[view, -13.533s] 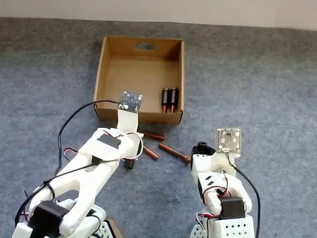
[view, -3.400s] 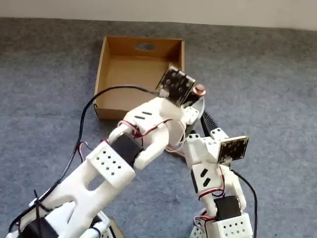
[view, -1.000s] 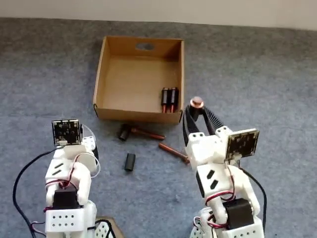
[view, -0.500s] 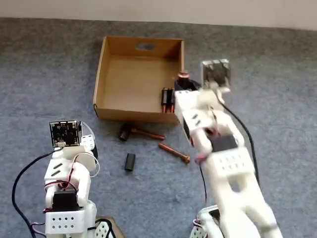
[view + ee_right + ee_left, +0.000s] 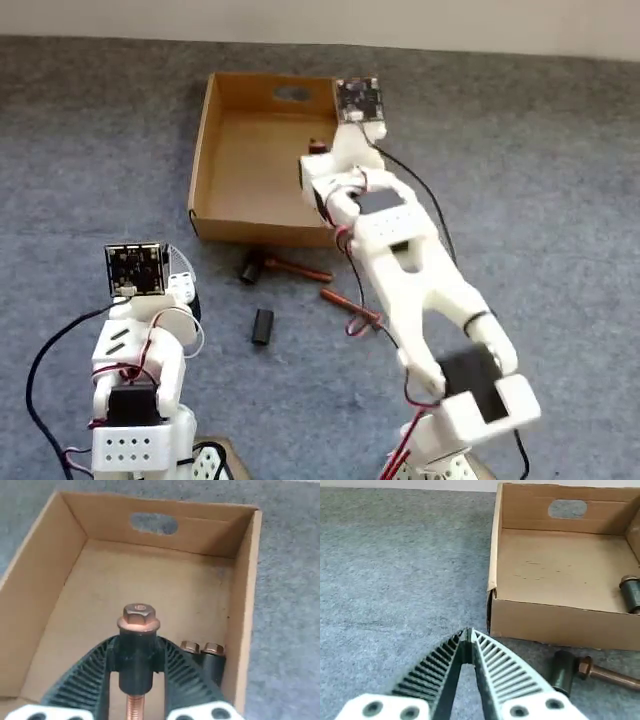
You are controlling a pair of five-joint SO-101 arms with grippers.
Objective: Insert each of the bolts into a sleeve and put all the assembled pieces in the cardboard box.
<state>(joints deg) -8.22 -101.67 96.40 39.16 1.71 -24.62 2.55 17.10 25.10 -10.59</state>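
One sleeved bolt (image 5: 138,621) tight in right pincer (image 5: 136,652) over box (image 5: 200,527) floor, left pincer (image 5: 468,632) closed outside the wall.

The right arm (image 5: 400,250) has stretched forward from its folded pose in front of the box (image 5: 203,150). The right pincer (image 5: 136,647) now hangs over the box's inside, clamped on a black sleeve (image 5: 134,665) with a copper bolt (image 5: 139,619) through it. That bolt has left the tabletop (image 5: 520,200), where three lay loose at first. The left arm (image 5: 135,345), which had reached across to the right pincer, has pulled back to its own side.
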